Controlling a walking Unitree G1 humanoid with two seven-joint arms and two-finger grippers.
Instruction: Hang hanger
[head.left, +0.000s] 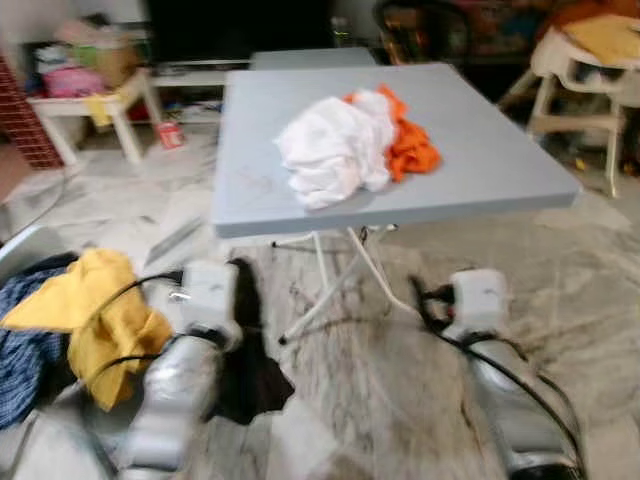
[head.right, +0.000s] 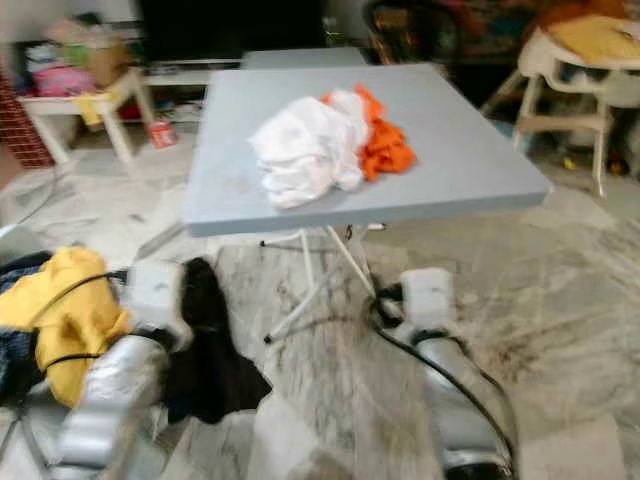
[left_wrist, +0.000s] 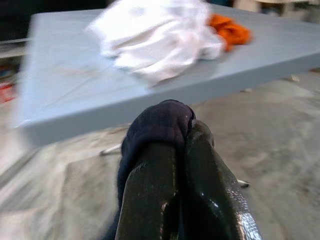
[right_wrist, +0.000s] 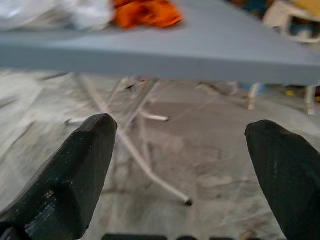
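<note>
The left gripper is clamped on a dark garment hanging low before the grey table; the cloth could drag on the floor or slip out. The right gripper is spread apart, empty. No hanger can be made out, and motion blur softens everything.

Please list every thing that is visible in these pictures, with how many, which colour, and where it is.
table: 1, grey, centre, on white folding legs
white cloth: 1, on table
orange cloth: 1, on table, touching white cloth
yellow cloth: 1, on blue cloth, robot's left
blue cloth: 1, under yellow cloth
dark cloth: 1, black, hangs from left hand
small white table: 1, far left
white chair: 1, far right
left hand: shut on dark cloth
right hand: open, empty, below table edge
</note>
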